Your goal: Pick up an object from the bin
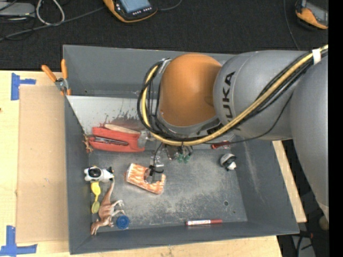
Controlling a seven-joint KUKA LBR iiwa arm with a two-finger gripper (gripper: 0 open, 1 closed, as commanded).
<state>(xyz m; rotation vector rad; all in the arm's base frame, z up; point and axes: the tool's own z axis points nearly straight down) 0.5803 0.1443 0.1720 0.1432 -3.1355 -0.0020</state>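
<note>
My gripper (157,169) reaches down from under the orange wrist cover in the middle of the bin. Its tip is right over the right end of a flat orange-and-white striped piece (140,177) that lies on the bin floor, and looks to be touching it. A red stapler (114,138) lies just to the upper left, against the back wall. Beside the gripper's upper right a small green thing (185,156) peeks out, partly hidden by the arm.
At the left lie a black-and-white toy cow (97,173), a yellow piece (95,191), a brown toy animal (107,211) and a blue cap (122,222). A red pen (204,223) rests near the front wall. A small black-and-white thing (229,162) sits right.
</note>
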